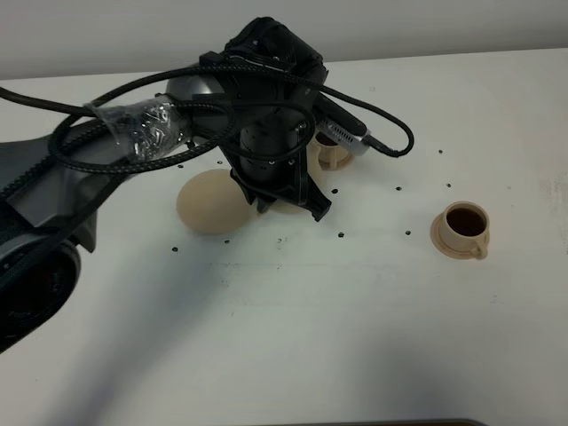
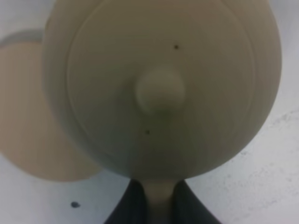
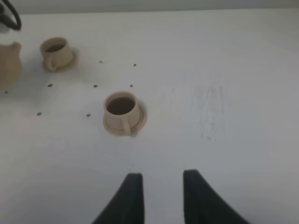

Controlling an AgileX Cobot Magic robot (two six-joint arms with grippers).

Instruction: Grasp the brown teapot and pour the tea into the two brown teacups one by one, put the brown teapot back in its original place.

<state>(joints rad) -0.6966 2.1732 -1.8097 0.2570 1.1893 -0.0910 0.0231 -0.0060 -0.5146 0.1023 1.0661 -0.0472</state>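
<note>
The brown teapot [image 2: 159, 88] fills the left wrist view, lid and knob up. My left gripper [image 2: 160, 189] is shut on its loop handle. In the high view the gripper [image 1: 282, 202] covers the pot, and only a tan sliver [image 1: 287, 207] shows. One brown teacup [image 1: 464, 229] stands on its saucer at the right, holding dark tea [image 1: 463, 220]. The other teacup [image 1: 333, 153] stands behind the left arm, half hidden. The right wrist view shows both cups [image 3: 121, 112] [image 3: 56, 52], each with dark tea inside. My right gripper [image 3: 161, 193] is open and empty, clear of them.
A flat round tan saucer [image 1: 213, 202] lies just left of the teapot and also shows in the left wrist view [image 2: 28, 116]. The white table [image 1: 355, 337] has small dark dots. The left arm's cables [image 1: 390, 142] loop over the back cup.
</note>
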